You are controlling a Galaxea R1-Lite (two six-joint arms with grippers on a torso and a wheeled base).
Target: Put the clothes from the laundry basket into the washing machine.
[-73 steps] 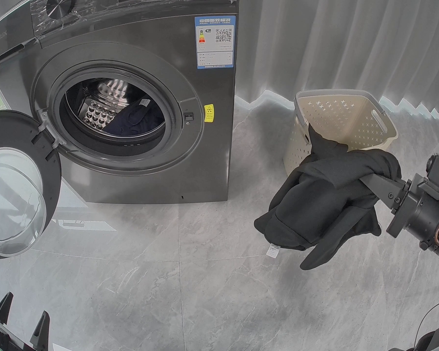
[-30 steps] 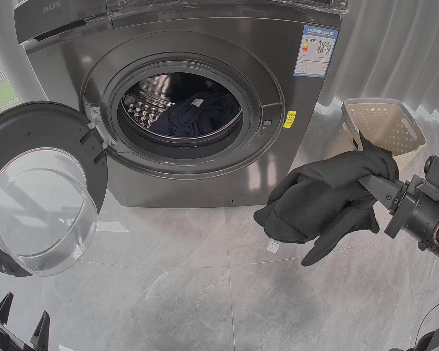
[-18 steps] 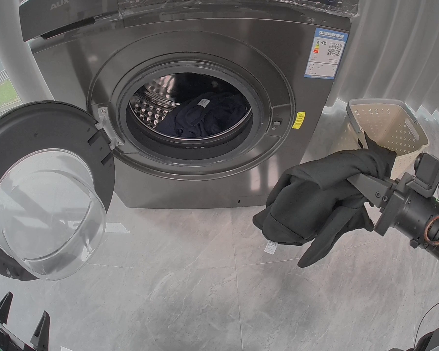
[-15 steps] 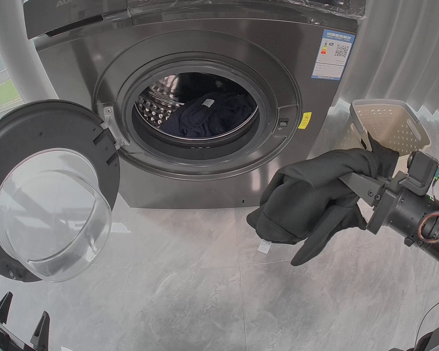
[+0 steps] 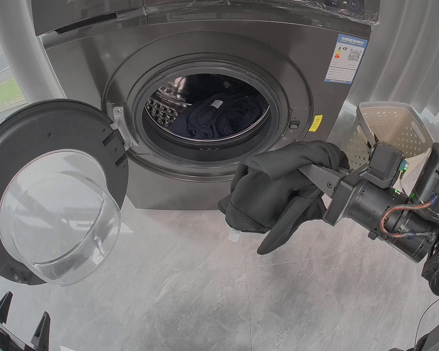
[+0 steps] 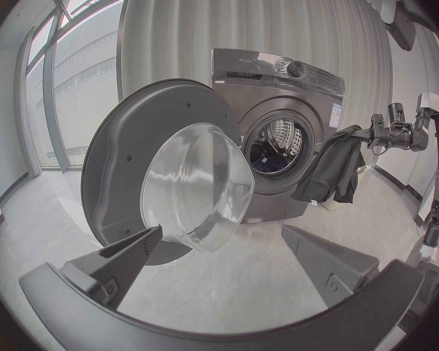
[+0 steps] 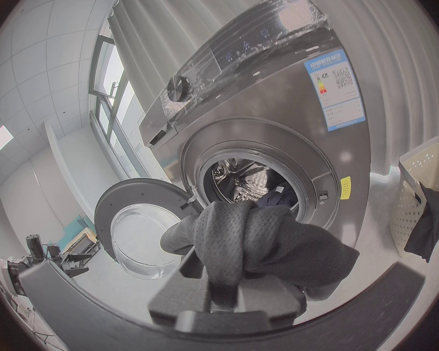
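Head view: right hand point(image 5: 309, 171) clamped on crumpled black knit garment point(image 5: 268, 191) near round drum point(image 5: 163, 109); left hand point(image 5: 23, 313) apart.

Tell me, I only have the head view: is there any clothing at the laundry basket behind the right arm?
Observer: Yes. Besides the black garment held by the right end effector, the right wrist view shows another dark garment draped over the rim of the laundry basket.
Operator: Is the left end effector carrying anything?
Observer: No. The left wrist view shows the left end effector open and empty, facing the washing machine's open door.
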